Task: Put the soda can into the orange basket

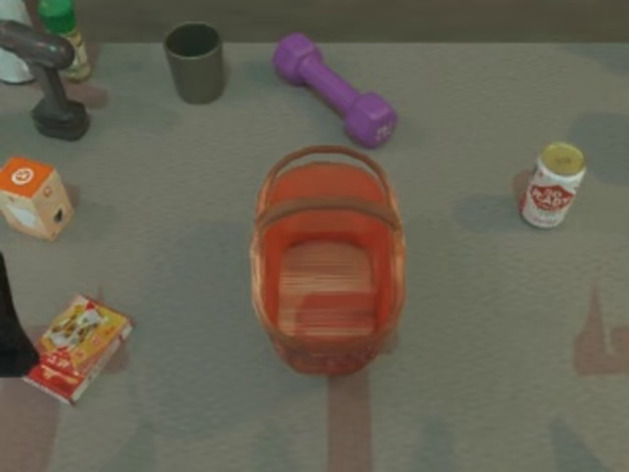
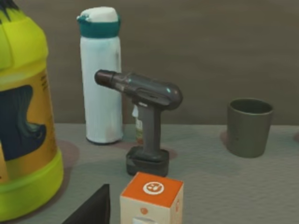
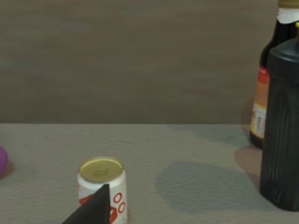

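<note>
The soda can [image 1: 552, 186] stands upright at the table's right side, white with red lettering and a gold top. It also shows in the right wrist view as the soda can [image 3: 103, 189], just beyond my right gripper [image 3: 140, 219]. One black finger [image 3: 93, 210] partly covers the can and nothing sits against that finger. The orange basket [image 1: 263, 256] sits at the table's middle, its handle arching across the far half, and it holds nothing. My left arm [image 1: 10, 329] rests at the left edge. Its left gripper [image 2: 140, 219] shows one finger [image 2: 93, 210] beside an orange-topped box [image 2: 152, 200].
A purple dumbbell [image 1: 336, 90] lies behind the basket. An olive cup [image 1: 194, 62], a drill [image 1: 44, 84] and a green-capped bottle [image 1: 64, 34] stand at the back left. A card box [image 1: 79, 346] lies front left. Dark bottles [image 3: 280, 135] stand right of the can.
</note>
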### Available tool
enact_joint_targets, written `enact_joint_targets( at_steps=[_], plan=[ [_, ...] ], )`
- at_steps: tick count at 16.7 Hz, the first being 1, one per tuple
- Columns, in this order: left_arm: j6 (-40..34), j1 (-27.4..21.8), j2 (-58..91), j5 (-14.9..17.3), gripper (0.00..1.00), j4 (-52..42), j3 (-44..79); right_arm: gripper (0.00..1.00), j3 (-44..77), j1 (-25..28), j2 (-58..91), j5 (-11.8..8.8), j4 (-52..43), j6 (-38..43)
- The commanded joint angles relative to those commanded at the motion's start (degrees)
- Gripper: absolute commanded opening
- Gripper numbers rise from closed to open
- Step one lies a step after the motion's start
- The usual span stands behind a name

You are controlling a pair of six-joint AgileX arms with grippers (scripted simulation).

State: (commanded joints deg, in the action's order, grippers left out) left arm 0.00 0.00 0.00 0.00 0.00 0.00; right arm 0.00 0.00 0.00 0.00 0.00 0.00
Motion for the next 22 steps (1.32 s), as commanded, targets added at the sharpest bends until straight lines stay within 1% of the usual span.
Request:
enact_joint_targets(
  at_steps=[3, 5, 9, 14, 22],
  plan=[
    [0.0, 0.0, 0.0, 0.0, 1.0, 0.0, 0.0, 1.0, 0.54, 0.11, 0.56, -0.07, -0.39, -0.17],
    [0.0, 0.0, 0.0, 0.0, 1.0, 0.0, 0.0, 1.0, 3.35, 0.6, 3.49, -0.31, -2.37, -1.02],
    [0.0, 0.0, 0.0, 0.0, 1.0, 0.0, 0.0, 1.0, 15.44, 1.95, 16.49, -0.64, -10.6, -4.51],
    [0.0, 0.0, 0.0, 0.0, 1.0, 0.0, 0.0, 1.0, 39.52, 3.84, 43.73, -0.48, -26.68, -11.24],
    [0.0, 0.0, 0.0, 0.0, 1.0, 0.0, 0.0, 1.0, 85.07, 6.97, 95.15, 0.21, -55.99, -23.61]
  ],
)
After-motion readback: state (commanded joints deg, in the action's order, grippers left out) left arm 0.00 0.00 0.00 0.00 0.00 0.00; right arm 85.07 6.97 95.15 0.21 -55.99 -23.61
